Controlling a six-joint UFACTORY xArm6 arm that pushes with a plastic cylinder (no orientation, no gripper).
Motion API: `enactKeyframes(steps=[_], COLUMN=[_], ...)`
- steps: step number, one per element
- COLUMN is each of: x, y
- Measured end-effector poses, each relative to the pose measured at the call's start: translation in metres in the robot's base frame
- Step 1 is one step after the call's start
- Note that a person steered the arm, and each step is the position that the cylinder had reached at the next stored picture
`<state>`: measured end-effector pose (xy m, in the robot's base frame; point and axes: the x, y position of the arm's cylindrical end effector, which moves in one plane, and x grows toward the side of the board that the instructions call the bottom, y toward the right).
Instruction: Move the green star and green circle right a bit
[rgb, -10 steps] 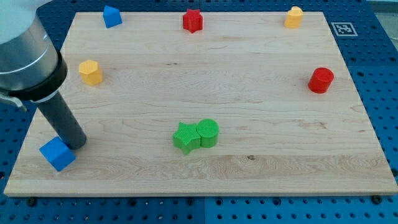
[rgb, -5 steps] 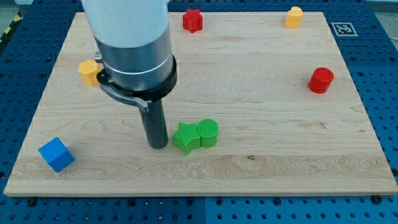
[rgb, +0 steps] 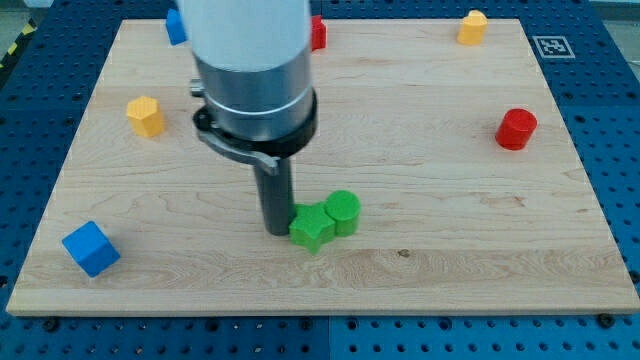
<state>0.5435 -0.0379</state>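
The green star (rgb: 313, 229) lies just below the board's middle, touching the green circle (rgb: 343, 212) on its upper right. My tip (rgb: 279, 230) rests on the board against the star's left side. The rod rises from it to the large grey arm body, which hides part of the board's top middle.
A blue cube (rgb: 91, 247) sits at the bottom left. A yellow block (rgb: 146, 115) is at the left. A red cylinder (rgb: 517, 129) is at the right. A yellow block (rgb: 472, 27) is at the top right. A blue block (rgb: 175, 24) and a red block (rgb: 318, 32) peek out beside the arm at the top.
My tip moved right from the blue cube to the green star and pushed it. The star and circle shifted slightly right, and the star turned.
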Motion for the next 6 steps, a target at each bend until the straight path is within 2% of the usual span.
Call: enactKeyframes(steps=[2,6], x=[0.031,0.025], y=[0.027,0.034])
